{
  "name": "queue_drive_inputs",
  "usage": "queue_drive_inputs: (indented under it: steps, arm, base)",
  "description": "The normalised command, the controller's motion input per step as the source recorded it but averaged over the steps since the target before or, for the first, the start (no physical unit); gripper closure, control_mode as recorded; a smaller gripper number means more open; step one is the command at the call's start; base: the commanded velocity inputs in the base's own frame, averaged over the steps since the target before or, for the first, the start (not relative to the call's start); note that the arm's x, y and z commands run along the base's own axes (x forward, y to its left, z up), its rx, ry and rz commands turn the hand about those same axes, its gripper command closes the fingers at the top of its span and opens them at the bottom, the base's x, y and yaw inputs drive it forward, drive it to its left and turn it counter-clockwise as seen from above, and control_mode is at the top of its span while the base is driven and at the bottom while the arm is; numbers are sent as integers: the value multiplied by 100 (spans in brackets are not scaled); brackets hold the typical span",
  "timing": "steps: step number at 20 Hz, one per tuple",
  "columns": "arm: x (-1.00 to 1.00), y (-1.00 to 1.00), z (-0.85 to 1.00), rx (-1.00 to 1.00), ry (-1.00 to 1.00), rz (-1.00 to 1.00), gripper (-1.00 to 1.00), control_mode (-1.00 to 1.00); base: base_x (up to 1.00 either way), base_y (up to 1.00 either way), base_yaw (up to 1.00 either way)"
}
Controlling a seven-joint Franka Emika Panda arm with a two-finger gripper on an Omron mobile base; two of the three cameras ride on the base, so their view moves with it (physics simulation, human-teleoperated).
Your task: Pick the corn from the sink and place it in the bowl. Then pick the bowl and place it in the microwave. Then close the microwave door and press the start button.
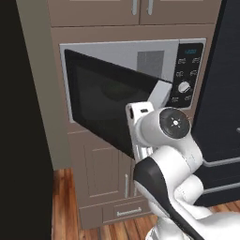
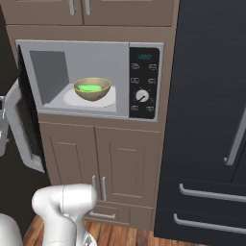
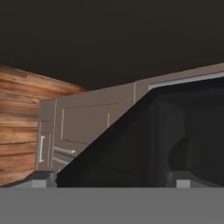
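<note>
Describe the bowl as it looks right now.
The bowl is round and tan-yellow, sitting upright on the pale round plate inside the open microwave, left of the control panel. The bright green corn lies inside it. Nothing else touches it.

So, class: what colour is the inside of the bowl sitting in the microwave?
Speckled beige, around the green corn lying in the bowl; the right base view shows it best.

Base views flank microwave [image 2: 91,79]; hand view near door [image 3: 144,140].
</note>
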Motion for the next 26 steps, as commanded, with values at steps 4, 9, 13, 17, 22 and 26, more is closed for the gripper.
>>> queue_drive_inputs:
  steps: [4,9,13,17,22,26]
  arm:
    - [92,-100,0,0,0,-10,-100,-100]
    - [95,-100,0,0,0,-13,-100,-100]
    - [99,-86,0,0,0,-14,-100,-100]
    - [100,-68,0,0,0,-11,-100,-100]
    - [100,-15,-1,-2,0,-2,-100,-100]
    - [100,0,-13,0,1,0,-100,-100]
  base:
    - [0,0,0]
    - [0,0,0]
    - [0,0,0]
    - [0,0,0]
    - [0,0,0]
    - [0,0,0]
